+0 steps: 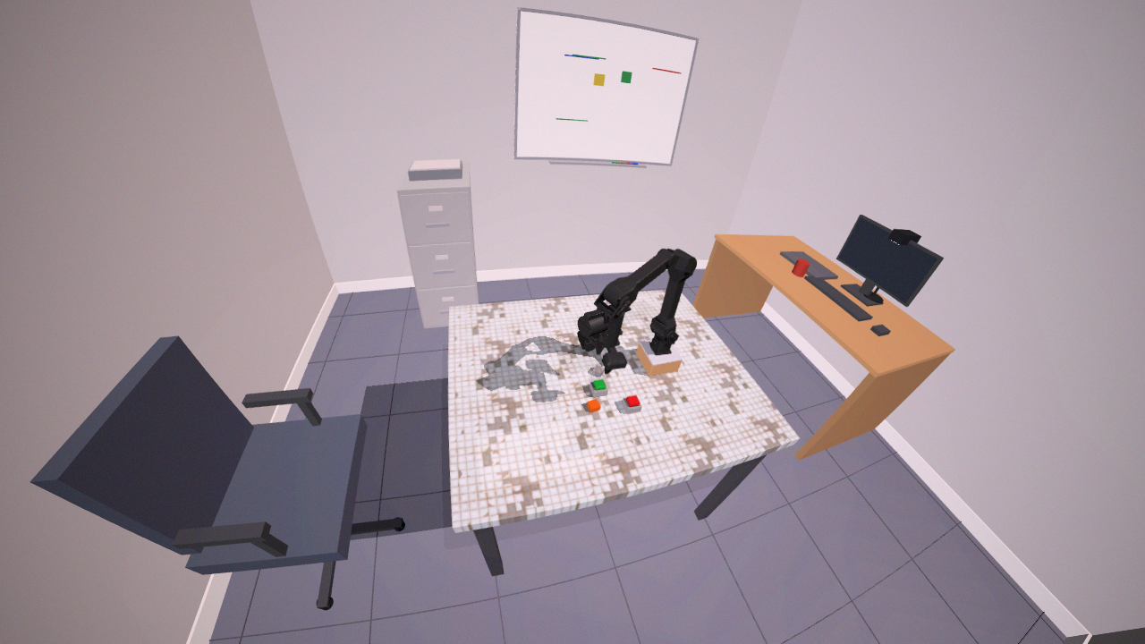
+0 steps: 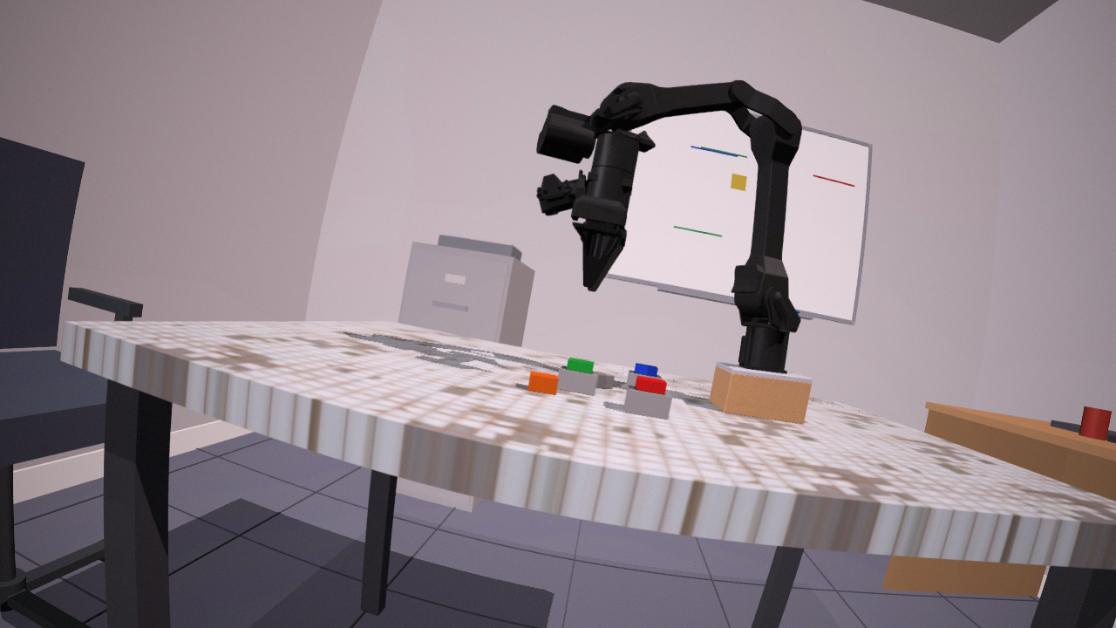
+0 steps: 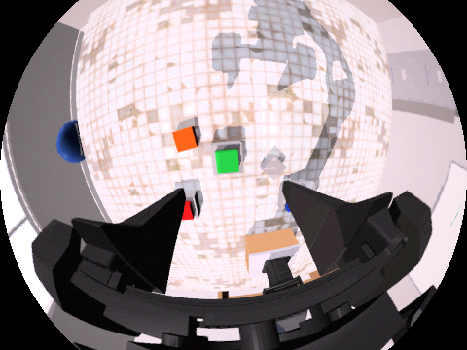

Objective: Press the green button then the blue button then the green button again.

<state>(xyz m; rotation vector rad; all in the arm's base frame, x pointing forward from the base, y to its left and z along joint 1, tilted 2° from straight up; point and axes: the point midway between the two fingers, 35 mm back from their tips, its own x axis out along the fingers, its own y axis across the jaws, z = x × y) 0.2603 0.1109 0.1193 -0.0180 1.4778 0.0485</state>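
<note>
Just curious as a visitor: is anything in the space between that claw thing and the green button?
No. In the exterior view, the open end effector hangs above the green button with only air between.

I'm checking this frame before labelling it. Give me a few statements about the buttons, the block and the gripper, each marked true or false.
1. The gripper hangs above the table, touching no button. True.
2. The gripper is shut on the orange block. False: it is open and holds nothing; the block lies on the table.
3. The orange block sits beside the green button. True.
4. The red button is farther from the arm's base than the orange block. False: it is nearer.
</note>
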